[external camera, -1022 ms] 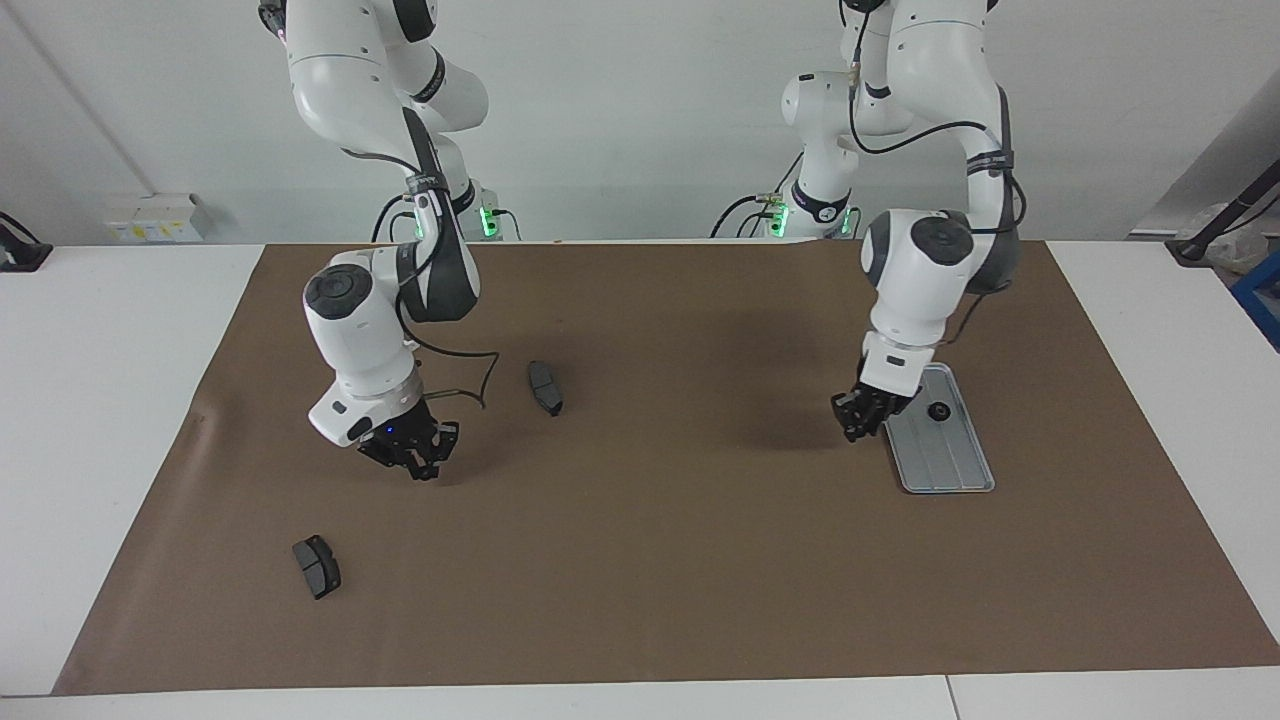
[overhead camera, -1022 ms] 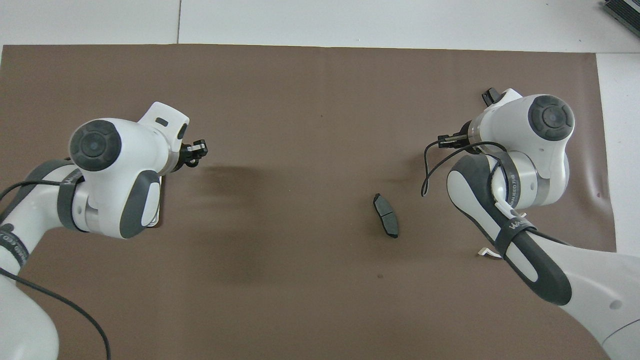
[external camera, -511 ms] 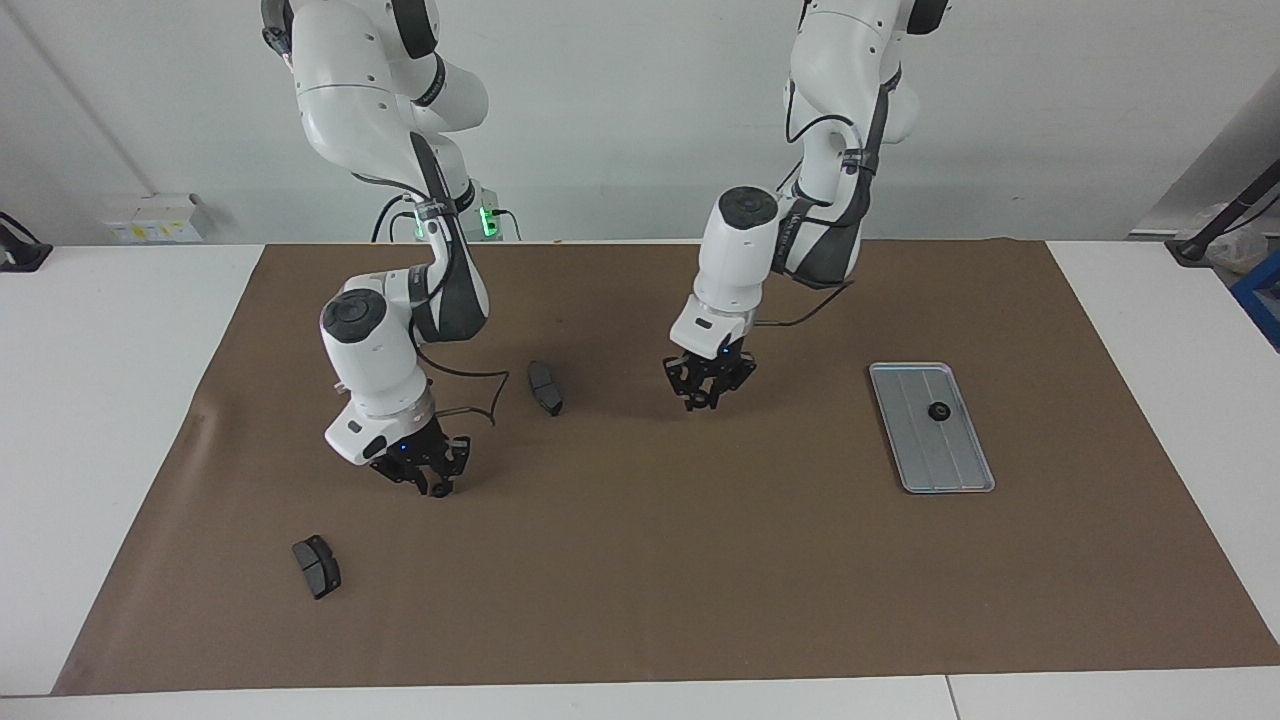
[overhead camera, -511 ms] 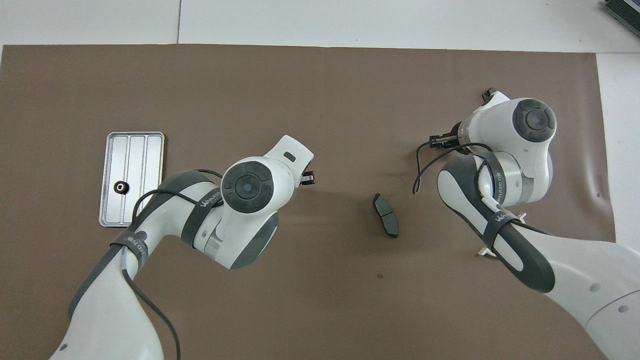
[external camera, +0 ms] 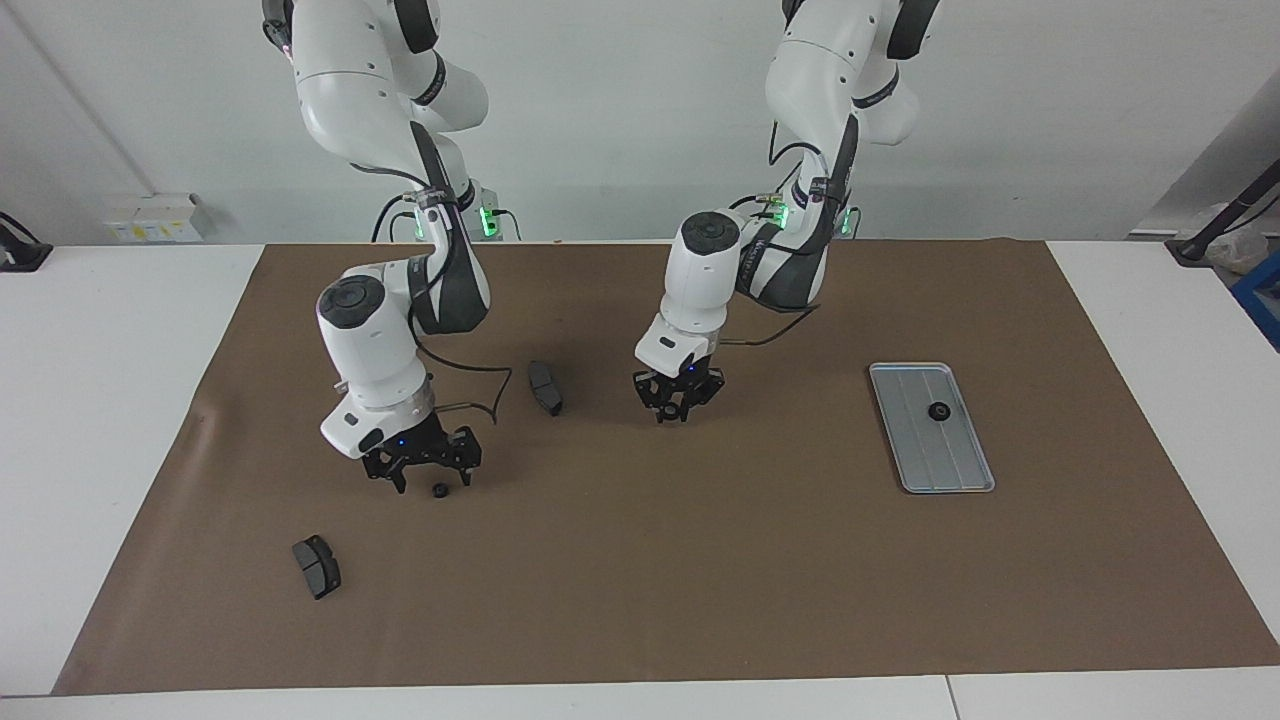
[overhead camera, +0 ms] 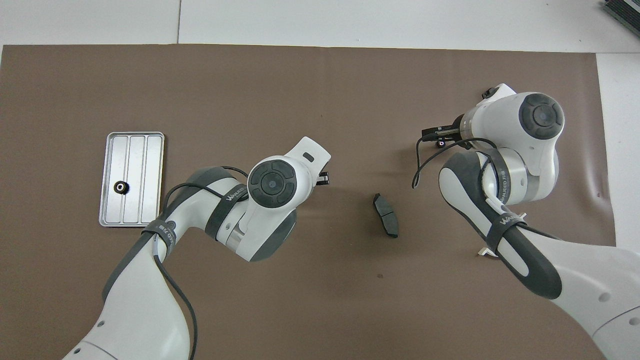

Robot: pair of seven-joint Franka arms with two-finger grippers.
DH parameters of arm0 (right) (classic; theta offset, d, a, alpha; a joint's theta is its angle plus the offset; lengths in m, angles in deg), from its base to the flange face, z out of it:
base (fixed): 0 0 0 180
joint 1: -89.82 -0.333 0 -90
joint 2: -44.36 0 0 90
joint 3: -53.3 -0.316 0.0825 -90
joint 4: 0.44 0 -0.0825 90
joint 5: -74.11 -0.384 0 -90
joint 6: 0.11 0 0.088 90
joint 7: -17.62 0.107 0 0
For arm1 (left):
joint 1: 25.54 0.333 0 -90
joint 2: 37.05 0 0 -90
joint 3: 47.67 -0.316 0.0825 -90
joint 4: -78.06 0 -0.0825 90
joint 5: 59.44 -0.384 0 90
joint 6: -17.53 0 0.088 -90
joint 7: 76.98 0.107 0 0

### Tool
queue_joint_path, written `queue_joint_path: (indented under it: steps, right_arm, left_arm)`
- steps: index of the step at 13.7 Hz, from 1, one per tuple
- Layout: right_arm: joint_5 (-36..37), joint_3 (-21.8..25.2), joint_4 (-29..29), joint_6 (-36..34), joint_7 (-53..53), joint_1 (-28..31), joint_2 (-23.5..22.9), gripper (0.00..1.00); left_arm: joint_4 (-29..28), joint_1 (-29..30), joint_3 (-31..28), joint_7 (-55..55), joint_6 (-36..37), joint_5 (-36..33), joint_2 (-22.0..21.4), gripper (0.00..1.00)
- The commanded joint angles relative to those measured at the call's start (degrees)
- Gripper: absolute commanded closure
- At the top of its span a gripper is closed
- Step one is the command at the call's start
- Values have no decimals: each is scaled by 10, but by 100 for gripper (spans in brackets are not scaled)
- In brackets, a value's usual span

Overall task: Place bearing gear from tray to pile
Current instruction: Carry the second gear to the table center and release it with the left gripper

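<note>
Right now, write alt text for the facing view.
The right end effector hangs open just above a small black gear on the brown mat. The left end effector is over mid-table, while another gear sits in the tray.

Tray (overhead camera: 132, 150) sits on the surface toward my left arm's end, one black gear (overhead camera: 120, 187) in it. My left hand (overhead camera: 322, 178) is mid-surface, near a dark pad (overhead camera: 385, 215). My right hand (overhead camera: 439, 136) is over another gear (overhead camera: 441, 144).
</note>
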State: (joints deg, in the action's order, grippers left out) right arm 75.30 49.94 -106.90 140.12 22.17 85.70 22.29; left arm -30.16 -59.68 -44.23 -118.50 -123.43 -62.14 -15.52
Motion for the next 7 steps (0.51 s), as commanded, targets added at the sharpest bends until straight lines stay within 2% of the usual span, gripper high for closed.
queue_joint_path:
  steps: [1,2,4,7]
  right_arm:
    - [-10,-5,-15,-45,20,-4,50,0]
    - [-10,-5,-17,-64,26,-4,65,0]
    - [-10,-6,-20,-85,27,-5,82,0]
    - [-10,-7,-20,-87,66,-28,82,0]
  left_arm:
    - [6,-8,-10,10,-11,1,3,5]
    - [6,-8,-10,11,-19,1,4,0]
    - [10,4,-14,13,-16,0,3,0]
    - [13,97,-16,15,-10,-32,3,0]
